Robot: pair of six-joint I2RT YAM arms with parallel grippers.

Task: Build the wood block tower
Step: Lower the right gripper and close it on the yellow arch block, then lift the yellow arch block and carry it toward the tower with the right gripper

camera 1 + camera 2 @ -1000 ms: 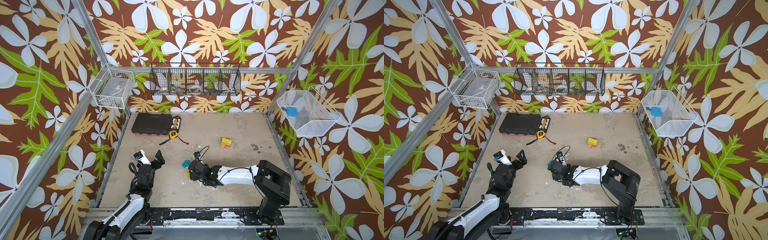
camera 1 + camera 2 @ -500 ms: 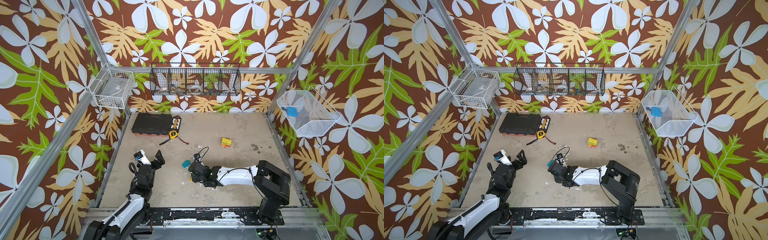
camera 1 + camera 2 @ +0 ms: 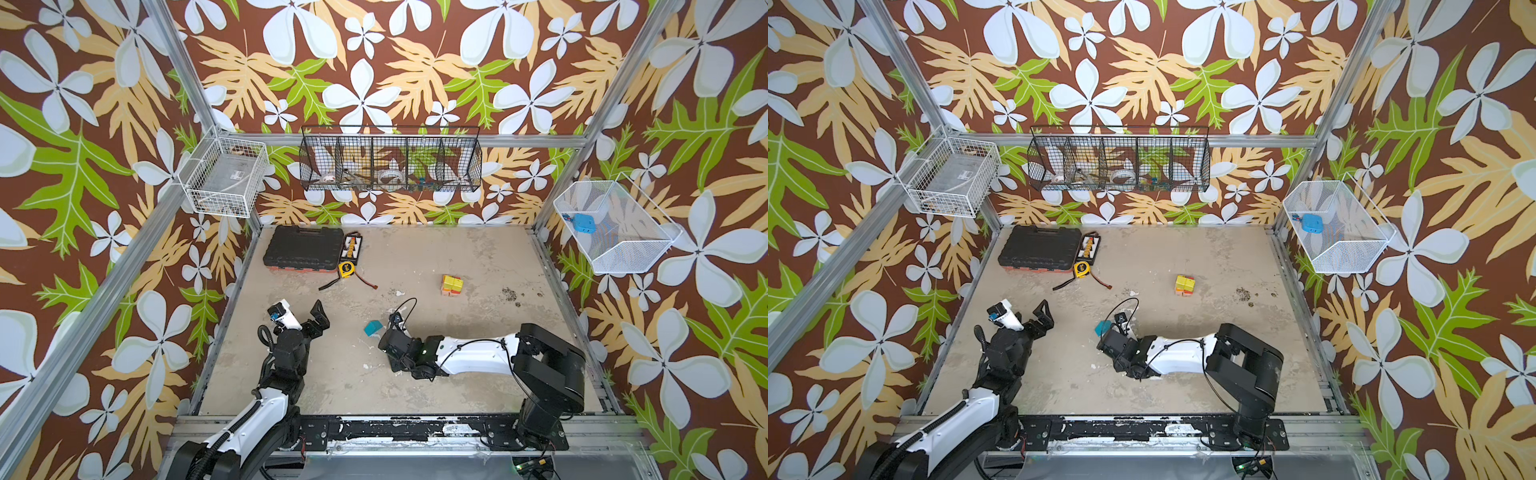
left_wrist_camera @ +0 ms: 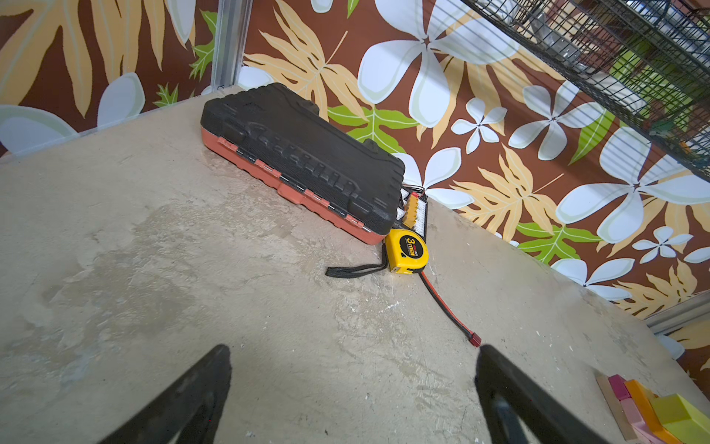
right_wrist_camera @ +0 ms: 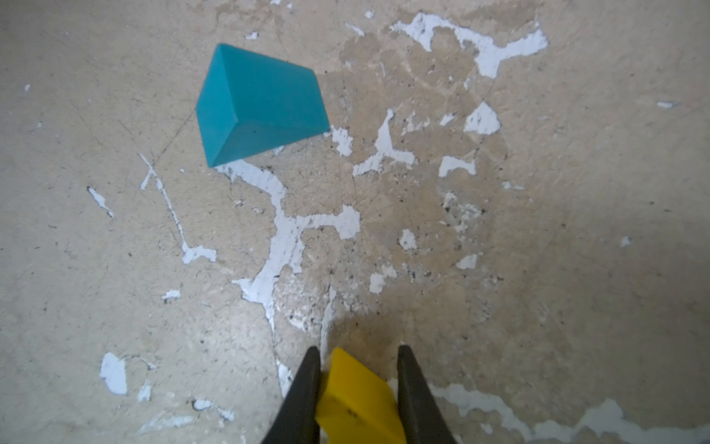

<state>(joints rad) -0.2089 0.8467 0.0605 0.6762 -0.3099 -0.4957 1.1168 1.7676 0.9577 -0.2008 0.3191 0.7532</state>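
The teal wooden wedge block lies front-left of the multicoloured wood-block tower, with the black plastic tool case at back left.

L arm & R arm: white shells, black joints, looped black cables, dark fingers.

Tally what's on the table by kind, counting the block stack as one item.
Loose blocks: 2 (teal block; yellow block, between the right gripper's fingers)
Block stack: 1
Black tool case: 1
Yellow tape measure: 1
Connector strip: 1
Red-black cable: 1
Total: 7
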